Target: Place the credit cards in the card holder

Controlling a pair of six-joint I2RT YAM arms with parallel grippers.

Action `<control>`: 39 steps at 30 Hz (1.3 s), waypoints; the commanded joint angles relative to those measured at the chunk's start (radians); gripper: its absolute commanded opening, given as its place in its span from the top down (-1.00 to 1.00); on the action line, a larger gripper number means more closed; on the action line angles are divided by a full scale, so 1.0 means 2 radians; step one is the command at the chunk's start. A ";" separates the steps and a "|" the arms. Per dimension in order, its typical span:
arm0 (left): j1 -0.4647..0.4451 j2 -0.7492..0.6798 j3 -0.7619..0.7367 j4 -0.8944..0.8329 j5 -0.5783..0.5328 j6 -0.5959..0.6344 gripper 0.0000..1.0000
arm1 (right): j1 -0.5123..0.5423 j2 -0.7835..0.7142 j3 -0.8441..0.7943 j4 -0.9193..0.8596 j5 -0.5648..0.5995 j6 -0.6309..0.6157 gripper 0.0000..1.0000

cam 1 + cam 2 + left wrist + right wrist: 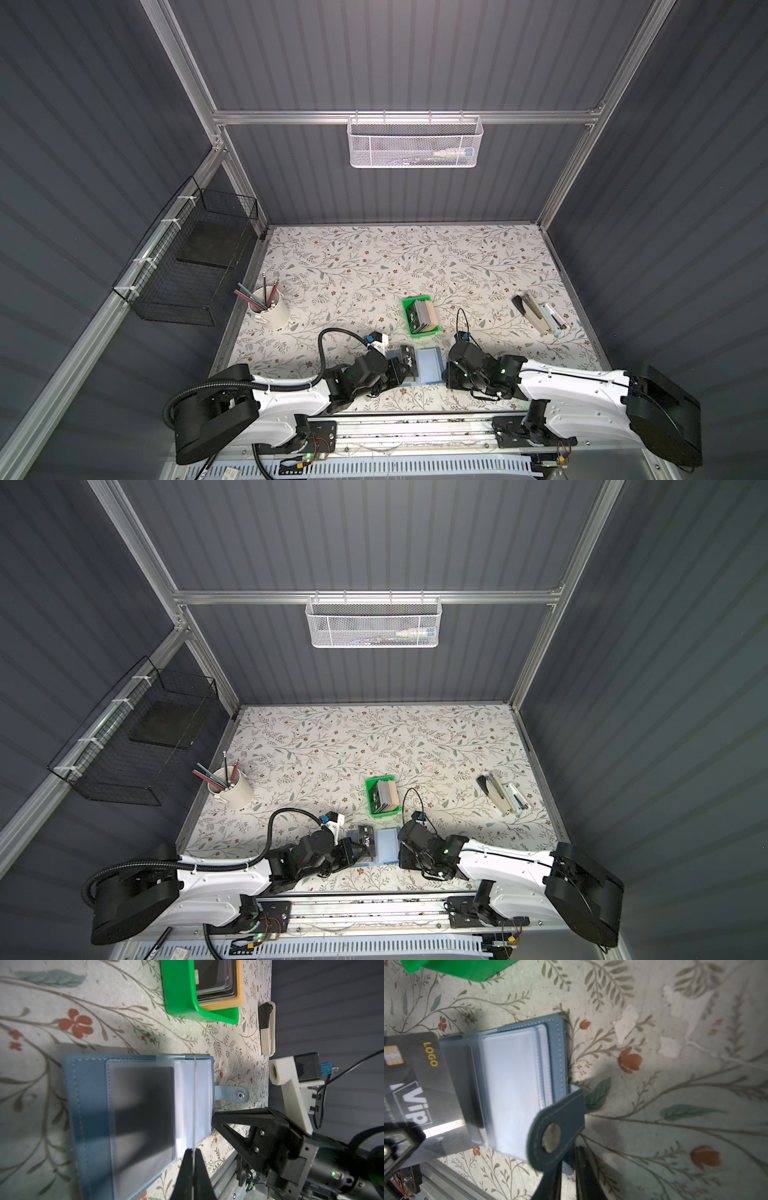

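Note:
The blue card holder [429,365] [386,845] lies open near the table's front edge, with its clear sleeves [512,1088] facing up. My left gripper [192,1150] is shut on a dark card marked VIP [415,1084] [408,358]. The card stands on edge over the holder's left page [89,1105], with its far edge at the sleeves. My right gripper [569,1157] is shut on the holder's cover edge beside the snap tab [556,1136]. The other credit cards [426,316] [218,978] stand in a green tray [417,300]. A dark patch shows in the left sleeve; I cannot tell whether it is a card.
A cup of pencils [269,307] stands at the left and a stapler [540,318] lies at the right. A black wire basket [195,257] hangs on the left wall and a white mesh basket [415,141] on the back rail. The metal rail [415,432] runs along the front.

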 commanded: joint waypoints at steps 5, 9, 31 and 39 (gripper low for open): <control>-0.005 0.019 -0.004 0.014 -0.006 -0.011 1.00 | 0.003 0.006 -0.008 -0.005 0.003 0.002 0.67; -0.007 0.034 -0.005 0.032 -0.004 -0.016 1.00 | 0.003 0.006 -0.007 -0.004 0.002 0.001 0.68; -0.008 0.064 -0.013 0.040 0.016 -0.039 1.00 | 0.003 0.021 -0.006 -0.001 0.002 0.001 0.71; -0.008 0.067 -0.024 0.052 0.020 -0.044 1.00 | 0.003 0.026 0.000 -0.004 0.002 -0.003 0.72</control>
